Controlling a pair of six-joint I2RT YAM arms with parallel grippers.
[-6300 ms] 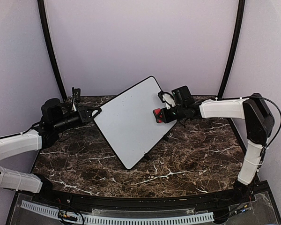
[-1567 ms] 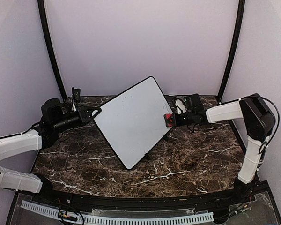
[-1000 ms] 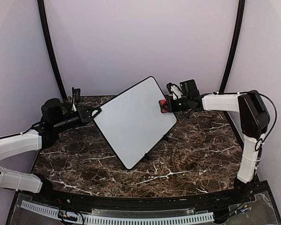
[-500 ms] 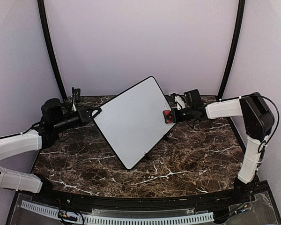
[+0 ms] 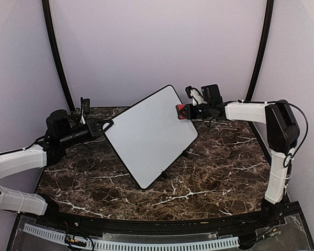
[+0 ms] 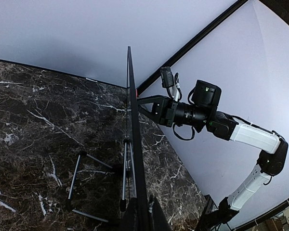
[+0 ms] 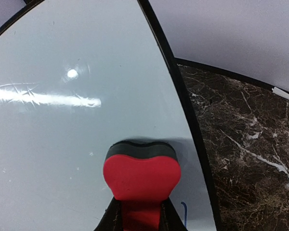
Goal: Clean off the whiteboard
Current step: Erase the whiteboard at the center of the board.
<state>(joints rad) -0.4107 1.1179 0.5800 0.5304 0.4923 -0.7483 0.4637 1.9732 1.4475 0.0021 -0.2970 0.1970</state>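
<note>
The whiteboard [image 5: 149,136] stands in the middle of the top view on the dark marbled tabletop [image 5: 214,172], turned so that it reads as a diamond. One rounded corner points to the upper centre of the frame and the opposite one to the lower centre. Its white face is tipped back, toward the camera. Its long axis appears to rise from lower left to upper right, though the slant makes that hard to judge. In the left wrist view the board is seen edge-on as a thin black line [image 6: 133,125] running from the bottom centre up to the upper middle, with thin wire stand legs [image 6: 77,175] on the tabletop to its left. The left end effector [image 5: 97,127] is clamped shut on the board's leftmost corner, its fingers [image 6: 156,219] pinching the frame from both sides at the bottom of its own view. The right end effector [image 5: 188,111] reaches in from the right of the frame and is closed on a red eraser [image 5: 181,111], which sits at the board's upper right edge, just below the top corner. In the right wrist view the eraser [image 7: 141,175] fills the lower centre. Its dark pad is against the white surface, just left of the black frame, and a small blue mark [image 7: 183,210] lies beside it at lower right.
</note>
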